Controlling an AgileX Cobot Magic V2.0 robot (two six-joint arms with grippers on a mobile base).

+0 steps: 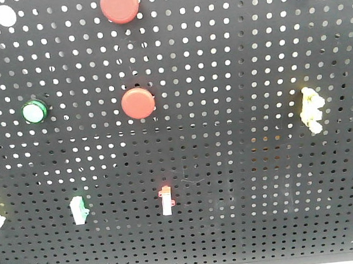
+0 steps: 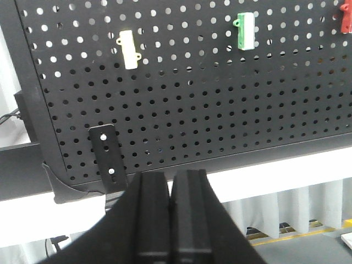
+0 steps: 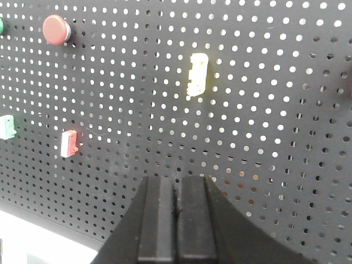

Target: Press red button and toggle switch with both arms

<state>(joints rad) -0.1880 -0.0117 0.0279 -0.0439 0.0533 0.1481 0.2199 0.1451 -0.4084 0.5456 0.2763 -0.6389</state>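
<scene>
Black metal board full of little holes (image 1: pixel 246 181), with buttons and switches stuck on it.
Two round red buttons (image 1: pixel 138 102) sit one above the other near the middle, and a small red toggle switch (image 1: pixel 166 200) sits below them. Left black gripper (image 2: pixel 169 190) has its fingers pressed together, low near the board's bottom edge. Right black gripper (image 3: pixel 176 192) is pressed together too, touching nothing, below a pale yellow switch (image 3: pixel 197 74).

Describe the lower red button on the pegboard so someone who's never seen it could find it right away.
Start with the black perforated pegboard that fills the front view. Two round red buttons sit near its middle column; take the lower red button, level with the green-ringed button to its left. It is smaller than the upper red button.
</scene>
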